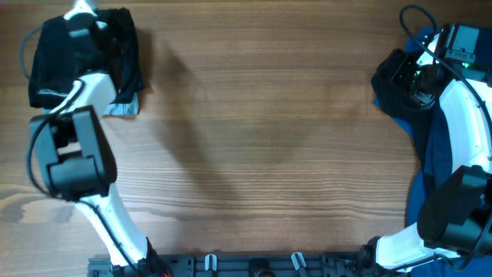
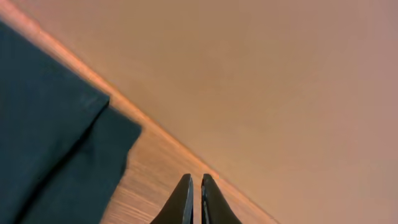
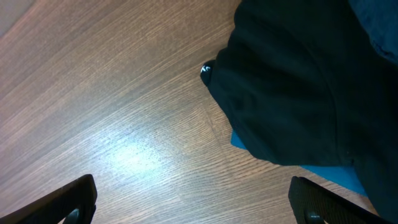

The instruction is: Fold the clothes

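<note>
A stack of folded dark clothes [image 1: 84, 58] lies at the table's far left corner, over a grey-blue folded piece [image 1: 123, 108]; its dark cloth also shows in the left wrist view [image 2: 56, 149]. My left gripper [image 2: 193, 180] is shut and empty, above the wood near the table's far edge beside that stack. A pile of unfolded clothes sits at the far right: a black garment [image 1: 400, 85] on blue ones [image 1: 430, 154]. The black garment [image 3: 292, 87] fills the upper right of the right wrist view. My right gripper [image 3: 199, 199] is wide open above bare wood, just in front of it.
The wooden table [image 1: 261, 138] spans the middle between the two piles. Its far edge [image 2: 180, 146] runs diagonally close to my left fingers. A rail with clips [image 1: 254, 265] lines the near edge. A blue cloth edge [image 3: 311, 168] peeks from under the black garment.
</note>
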Robot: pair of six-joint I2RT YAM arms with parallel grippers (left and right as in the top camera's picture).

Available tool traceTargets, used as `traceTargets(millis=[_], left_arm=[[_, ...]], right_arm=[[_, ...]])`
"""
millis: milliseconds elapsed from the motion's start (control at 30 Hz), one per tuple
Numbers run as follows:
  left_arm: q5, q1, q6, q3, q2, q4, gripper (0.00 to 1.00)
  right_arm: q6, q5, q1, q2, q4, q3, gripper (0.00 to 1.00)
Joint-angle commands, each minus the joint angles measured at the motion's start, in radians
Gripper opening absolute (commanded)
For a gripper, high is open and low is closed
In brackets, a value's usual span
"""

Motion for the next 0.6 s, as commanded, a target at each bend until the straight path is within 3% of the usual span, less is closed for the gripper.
traceTargets(millis=[0, 100, 300, 567], left_arm=[[-0.141, -0.005, -0.006, -0.003, 0.137, 0.026, 0.06], [-0.137, 0.005, -0.006, -0.003, 0.224, 0.028, 0.07], [0.065, 0.011, 0.054, -0.003, 0.328, 0.063, 0.04], [0.219, 0.043, 0.069, -0.003, 0.071, 0.058, 0.04]], right_arm=[[-0.006, 0.013, 0.003, 0.003, 0.003, 0.005, 1.0], [-0.006, 0.013, 0.003, 0.003, 0.003, 0.005, 1.0], [-0.006, 0.013, 0.003, 0.003, 0.003, 0.005, 1.0], [-0.006, 0.013, 0.003, 0.003, 0.003, 0.005, 1.0]])
